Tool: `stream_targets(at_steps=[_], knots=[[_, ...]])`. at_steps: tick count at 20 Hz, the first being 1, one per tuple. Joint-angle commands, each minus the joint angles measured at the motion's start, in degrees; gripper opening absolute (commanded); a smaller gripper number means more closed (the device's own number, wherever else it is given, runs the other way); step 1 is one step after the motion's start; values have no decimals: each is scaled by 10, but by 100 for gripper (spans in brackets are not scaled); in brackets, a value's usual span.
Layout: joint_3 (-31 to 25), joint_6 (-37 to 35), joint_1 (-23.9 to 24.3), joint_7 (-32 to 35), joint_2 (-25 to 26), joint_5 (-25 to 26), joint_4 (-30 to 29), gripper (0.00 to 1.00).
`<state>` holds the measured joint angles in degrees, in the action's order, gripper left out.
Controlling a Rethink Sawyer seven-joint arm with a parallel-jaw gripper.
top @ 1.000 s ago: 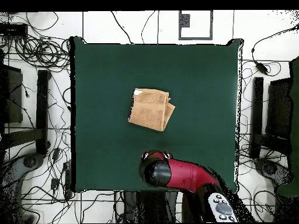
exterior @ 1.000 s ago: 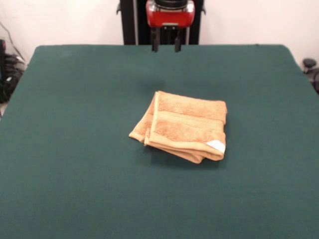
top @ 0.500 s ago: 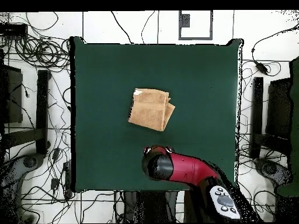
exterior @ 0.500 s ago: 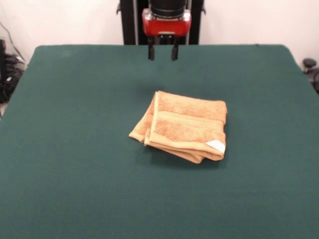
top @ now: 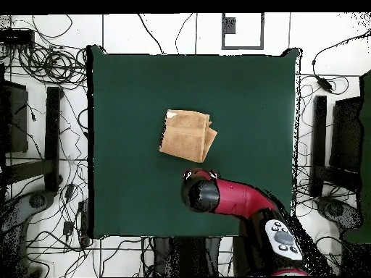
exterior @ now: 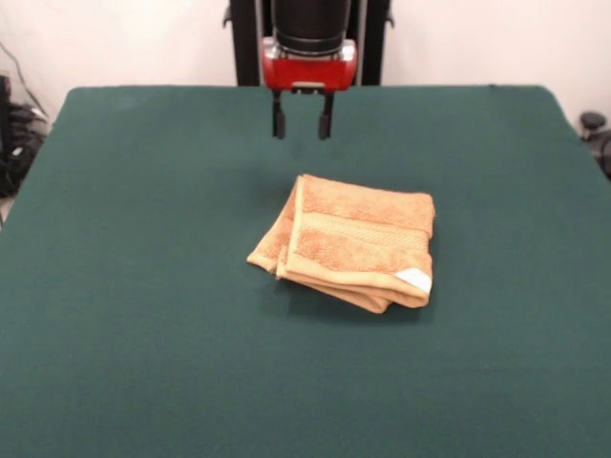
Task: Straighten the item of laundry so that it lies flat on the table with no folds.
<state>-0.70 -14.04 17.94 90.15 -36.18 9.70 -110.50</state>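
While my black two-fingered pincer (exterior: 300, 126) hangs with its fingers apart and empty above the far part of the dark green felt-covered table (exterior: 124, 286), the orange-tan terry towel (exterior: 348, 240) lies folded in layers near the table's middle, its white tag (exterior: 414, 279) at the near corner. If I pinch several layers together, I judge the bundle would lift whole without unfolding.

A folded orange towel (exterior: 348, 242) lies on the green table (exterior: 143, 286). The gripper (exterior: 300, 127) hangs above the cloth beyond it, fingers apart, holding nothing
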Motion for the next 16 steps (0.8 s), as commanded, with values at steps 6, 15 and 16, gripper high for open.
stream_targets(at_steps=[6, 15, 16], knots=[[-94, -19, 23, 15, 27, 16, 63, 100], [-105, -16, 31, 21, 41, 20, 67, 100], [-106, -13, 31, 21, 43, 19, 69, 100]])
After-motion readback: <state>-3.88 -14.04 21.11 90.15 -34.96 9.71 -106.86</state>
